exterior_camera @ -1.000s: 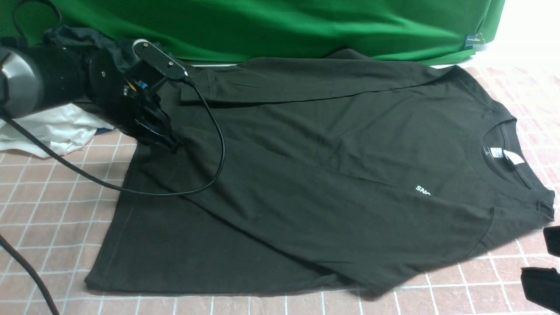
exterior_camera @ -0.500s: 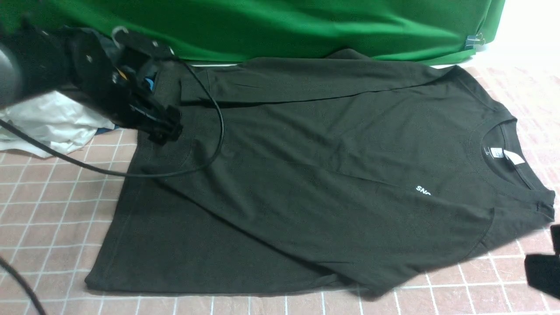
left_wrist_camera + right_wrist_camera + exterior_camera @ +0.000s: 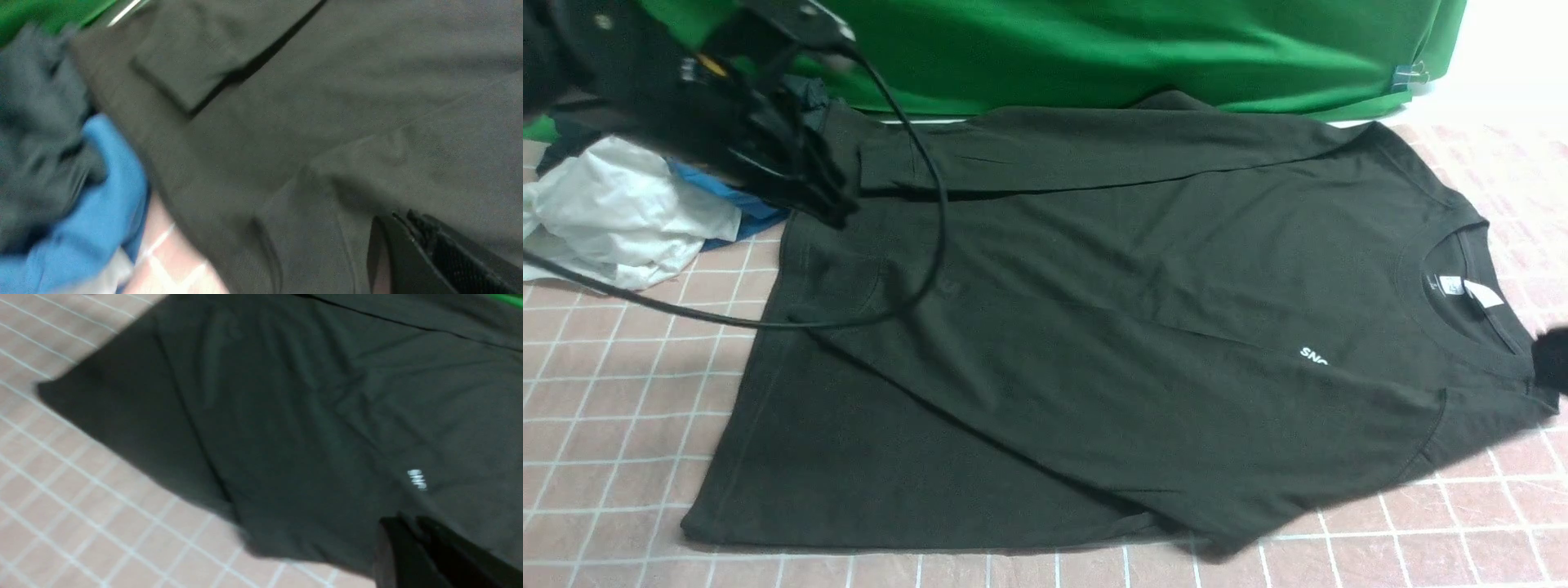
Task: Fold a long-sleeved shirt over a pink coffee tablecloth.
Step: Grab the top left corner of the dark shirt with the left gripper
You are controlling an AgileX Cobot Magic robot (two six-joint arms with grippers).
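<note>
Black long-sleeved shirt (image 3: 1094, 310) lies flat on the pink coffee tablecloth (image 3: 621, 392), sleeves folded across its body. Left end effector (image 3: 829, 211), clenched, hangs above the shirt's far hem corner. Right end effector (image 3: 1552, 359), clenched, hovers high above the table near the shirt's collar end, holding no fabric.

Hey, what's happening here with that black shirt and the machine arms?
A two-armed robot is folding a black long-sleeved shirt spread on a pink checked tablecloth. Both sleeves already lie folded across the body. The left gripper hovers shut over the hem end, beside a heap of other clothes, apparently empty. The right gripper, also shut, hovers well above the collar end, holding no fabric.
</note>
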